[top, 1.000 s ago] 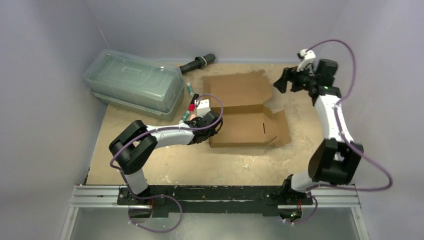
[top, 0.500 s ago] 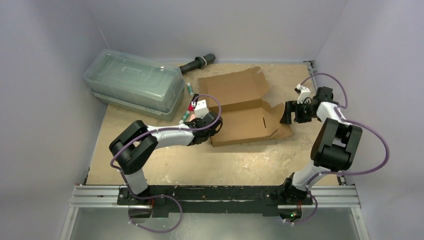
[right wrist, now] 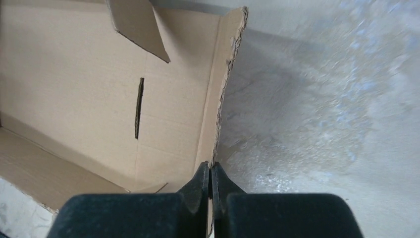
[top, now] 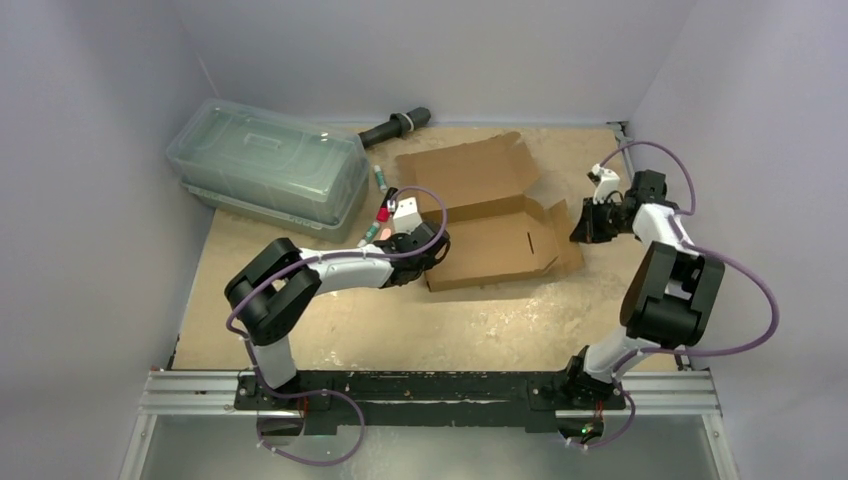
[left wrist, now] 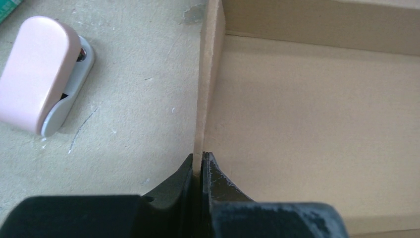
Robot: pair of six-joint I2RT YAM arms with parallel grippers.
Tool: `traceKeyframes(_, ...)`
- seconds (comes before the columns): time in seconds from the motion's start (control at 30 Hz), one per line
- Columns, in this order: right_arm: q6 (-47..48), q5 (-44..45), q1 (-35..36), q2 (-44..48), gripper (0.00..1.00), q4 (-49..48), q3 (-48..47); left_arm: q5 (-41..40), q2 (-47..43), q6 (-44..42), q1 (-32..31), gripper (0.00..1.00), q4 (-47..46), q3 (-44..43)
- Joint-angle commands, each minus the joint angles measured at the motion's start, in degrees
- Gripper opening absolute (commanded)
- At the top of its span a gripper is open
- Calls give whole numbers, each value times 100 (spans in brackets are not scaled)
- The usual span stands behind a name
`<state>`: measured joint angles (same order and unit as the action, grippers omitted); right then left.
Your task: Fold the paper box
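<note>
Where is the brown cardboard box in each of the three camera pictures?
Top external: the paper box lies near the centre.
Left wrist: box fills the right half, the left gripper pinching its wall.
Right wrist: box fills the left half.
Shared landmark: the slot, in top and right-wrist views.

No writing, label, brand, number or sign can be read in any view. The paper box [top: 490,245] shows only plain brown card. The pink-topped object [left wrist: 39,74] on the bench [left wrist: 138,109] looks plain. Any print on the greenish plastic container [top: 265,165] is too small to tell.
</note>
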<state>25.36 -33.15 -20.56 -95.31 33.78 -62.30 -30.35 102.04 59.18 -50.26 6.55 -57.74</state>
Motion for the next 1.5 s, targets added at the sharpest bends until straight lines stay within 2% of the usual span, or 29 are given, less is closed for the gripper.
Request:
traceKeyframes(0.0,-15,52,-9,594,0,-630,51,308,219,-217,-51,0,612,-220)
traceKeyframes(0.1,17,46,38,820,0,-726,179,472,109,-385,-50,0,544,-279)
traceKeyframes(0.37,127,639,284,1246,0,-994,399,960,-132,-942,-38,16,418,-430)
traceKeyframes(0.73,163,1085,501,1459,0,-1211,494,1803,-937,-1682,109,48,-14,-214)
traceKeyframes(0.93,207,1249,595,1532,0,-1326,566,2526,-1798,-2301,221,62,-351,58)
traceKeyframes(1.07,240,1356,669,1571,0,-1412,624,3235,-1920,-2783,227,61,-868,84)
traceKeyframes(1.17,258,1457,759,1593,0,-1451,649,3629,-1551,-2867,161,52,-1021,-138)
traceKeyframes(1.23,261,1504,810,1604,0,-1484,658,3706,-1123,-2894,30,44,-838,-602)
traceKeyframes(1.33,251,1577,890,1607,0,-1501,667,3147,-565,-2820,-10,26,-6,-1157)
traceKeyframes(1.4,250,1591,904,1619,0,-1503,680,2098,-459,-2729,-10,21,689,-1336)
traceKeyframes(1.47,250,1600,905,1629,0,-1522,697,1209,-504,-2581,-10,21,1135,-1279)
